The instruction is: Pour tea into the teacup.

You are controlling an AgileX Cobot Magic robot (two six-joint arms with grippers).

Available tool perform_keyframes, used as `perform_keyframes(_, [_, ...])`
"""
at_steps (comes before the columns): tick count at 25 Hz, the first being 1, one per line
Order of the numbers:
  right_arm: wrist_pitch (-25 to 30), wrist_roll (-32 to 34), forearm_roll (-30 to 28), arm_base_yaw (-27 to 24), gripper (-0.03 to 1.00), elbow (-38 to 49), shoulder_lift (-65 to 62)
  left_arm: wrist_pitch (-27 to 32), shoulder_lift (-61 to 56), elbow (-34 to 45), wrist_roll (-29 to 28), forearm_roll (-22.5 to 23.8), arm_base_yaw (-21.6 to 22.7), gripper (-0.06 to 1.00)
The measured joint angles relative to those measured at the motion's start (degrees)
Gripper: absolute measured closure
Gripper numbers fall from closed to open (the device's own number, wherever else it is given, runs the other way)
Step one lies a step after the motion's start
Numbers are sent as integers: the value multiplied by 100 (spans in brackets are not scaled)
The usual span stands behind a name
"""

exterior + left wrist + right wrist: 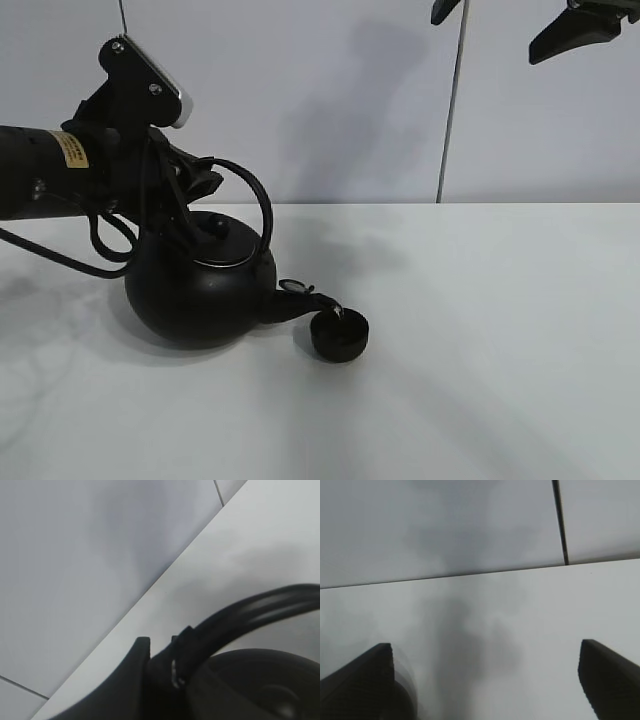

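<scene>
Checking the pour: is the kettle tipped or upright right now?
Tipped: the kettle leans toward the teacup, spout tip down over its rim.

Teacup [338, 337]: small, round, black, handleless, low-walled; upright on the white table [480, 380], near mid-table, just right of the kettle. Its contents cannot be made out. Kettle [195, 290]: large, round-bodied, matte black, with its lid [226, 243] seated and a knob on top. It is tipped toward the cup, and the short spout [300, 298] points down and right, its tip at the cup's far rim. Whether the base touches the table cannot be told. The arched handle [255, 195] rises above the lid and is clamped at its left end by the left gripper [196, 180].
</scene>
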Motion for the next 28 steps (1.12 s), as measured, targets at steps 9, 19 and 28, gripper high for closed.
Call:
perform_keyframes(9, [0,0,0,0,27,0,0,40,0,0,-300,0,0,85])
perform_keyframes(19, [0,0,0,0,27,0,0,-163,0,124,-943,-394,0,85])
perform_keyframes(28, [0,0,0,0,27,0,0,-1660,0,973,-1402,-1188,0,85])
